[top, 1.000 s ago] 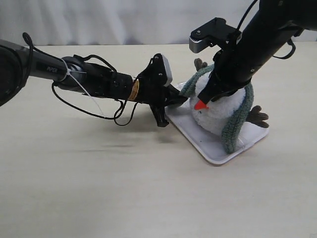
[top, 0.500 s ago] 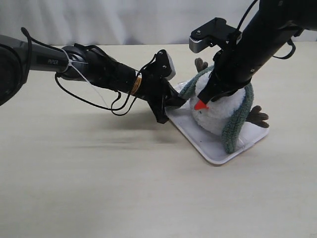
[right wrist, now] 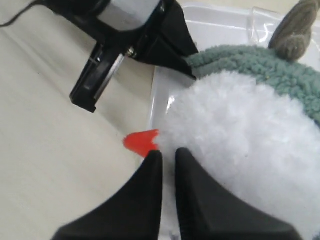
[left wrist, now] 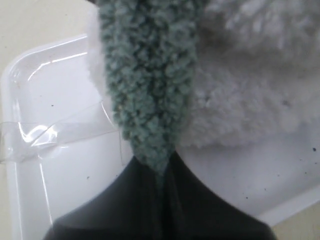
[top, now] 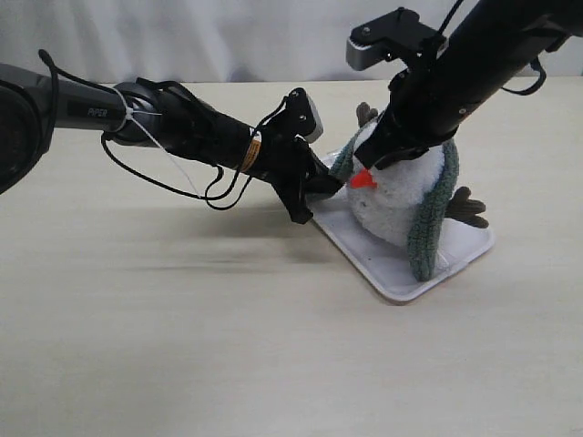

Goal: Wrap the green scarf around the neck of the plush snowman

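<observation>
The pale tabletop [top: 182,346] is seen filling the scene. It is crossed from the left by the left arm [top: 173,127], and from the far right the right arm [top: 474,64] is brought down steeply.

A flat white tray [top: 383,289] is laid right of centre. The plush snowman [top: 401,196] is seated on it, leaning left.

The green scarf [top: 428,232] is looped round the far side of the snowman, below the head. One end is hung down the near right side, and its tip is rested on the tray. The other end is stretched off to the left.

That left end is grasped by the left gripper [top: 326,187]. In the left wrist view the scarf [left wrist: 150,75] is seen narrowing into the clenched dark pincer [left wrist: 159,167] above the tray [left wrist: 55,165], with the white fluff [left wrist: 245,100] just beside it.

The right gripper [top: 378,162] is set at the head. In its wrist view the pincer [right wrist: 167,157] is seen drawn almost together but now being opened at the head fluff, just beside the orange-red nose [right wrist: 141,142].

One brown twig arm [top: 466,208] is spotted at the right, another [top: 367,116] at the far side.

A strip of clear tape [left wrist: 45,135] is noted across the tray's rim.
</observation>
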